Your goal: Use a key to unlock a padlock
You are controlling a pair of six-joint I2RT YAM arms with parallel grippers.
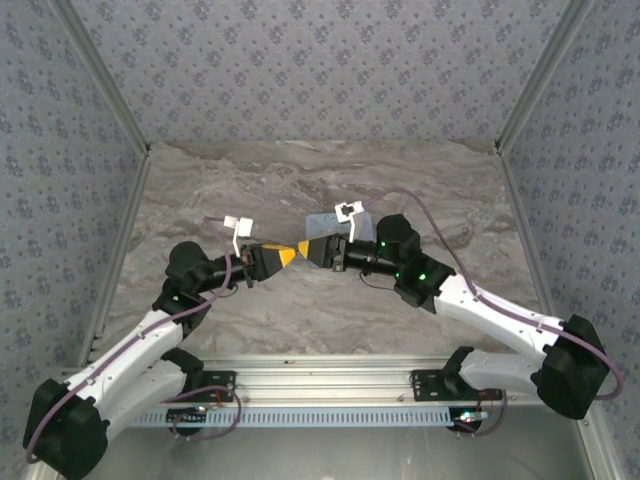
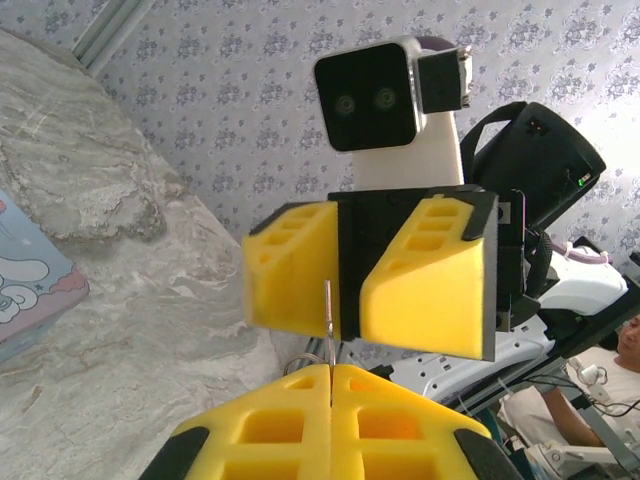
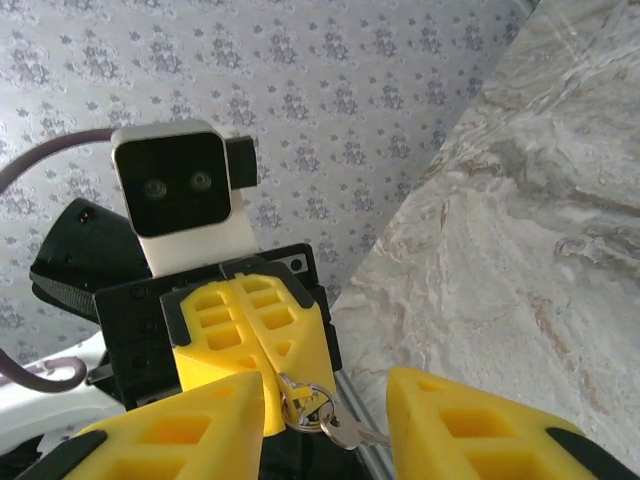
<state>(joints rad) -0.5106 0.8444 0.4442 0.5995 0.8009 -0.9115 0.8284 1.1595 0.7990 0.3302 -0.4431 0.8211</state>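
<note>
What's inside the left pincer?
The left pincer is shut on a thin metal key, with the blade sticking out and a ring hanging at the tips. The clamped end is covered by its yellow fingers.

Robot lab test cell — patterned panel walls [image 1: 320, 60], alu frame [image 1: 320, 372]

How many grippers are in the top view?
2. The left gripper, clamping the key, at mid-table; the right gripper just right of it, tips nearly touching.
</note>
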